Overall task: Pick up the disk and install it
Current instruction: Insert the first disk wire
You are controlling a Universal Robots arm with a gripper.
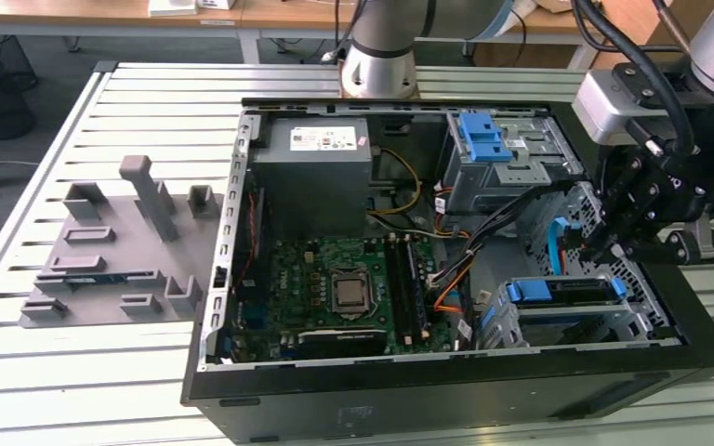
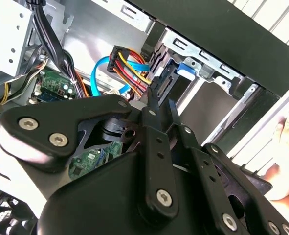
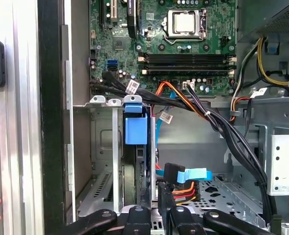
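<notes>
Above the open black computer case [image 1: 456, 390], near its right edge in the exterior view, hangs the black claw [image 1: 614, 249]; its fingers look drawn together with nothing between them, though I cannot tell for sure. Just below it, the silver disk in its blue plastic carrier [image 3: 135, 128] sits upright in the grey metal drive cage [image 1: 580, 321], handle tab upward. Orange, red and blue cables [image 3: 183, 178] run beside the cage. At 9 o'clock from the claw lies the green motherboard [image 1: 332, 288]. The case rests on a slatted white bench [image 1: 85, 390], with a grey fixture plate [image 1: 115, 246] further out.
</notes>
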